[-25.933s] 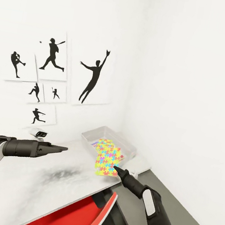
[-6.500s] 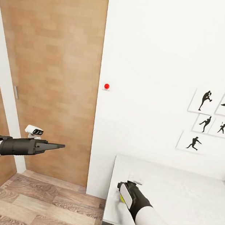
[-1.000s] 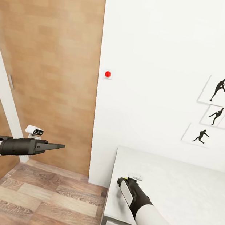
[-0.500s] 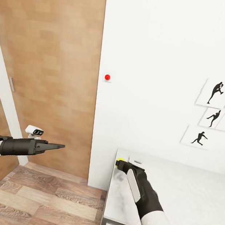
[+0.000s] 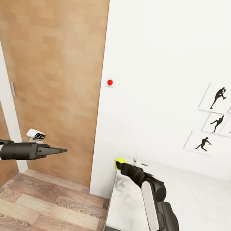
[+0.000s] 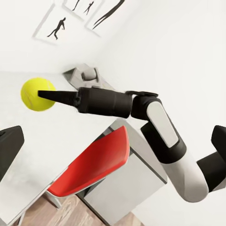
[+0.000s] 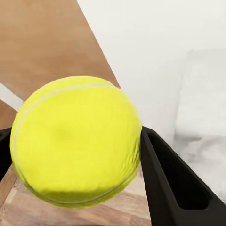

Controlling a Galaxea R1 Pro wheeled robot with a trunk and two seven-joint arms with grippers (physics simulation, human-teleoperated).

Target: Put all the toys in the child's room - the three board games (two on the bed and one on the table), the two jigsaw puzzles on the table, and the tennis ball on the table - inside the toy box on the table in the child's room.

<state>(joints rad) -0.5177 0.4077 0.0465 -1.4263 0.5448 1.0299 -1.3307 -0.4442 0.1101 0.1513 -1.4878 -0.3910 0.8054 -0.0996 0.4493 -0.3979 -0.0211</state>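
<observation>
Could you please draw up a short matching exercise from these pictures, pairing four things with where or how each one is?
Things:
1. tennis ball
2. left claw
3. red chair
4. silhouette prints

Places or states:
A. hanging on the white wall above the table
B. held out over the wood-plank floor, holding nothing
C. tucked under the table's edge
D. gripped in the right claw at the table's corner

Pairs: 1-D, 2-B, 3-C, 4-A

Bright yellow tennis ball (image 7: 75, 143), white-seamed, between black end effector fingers (image 7: 172, 188).
</observation>
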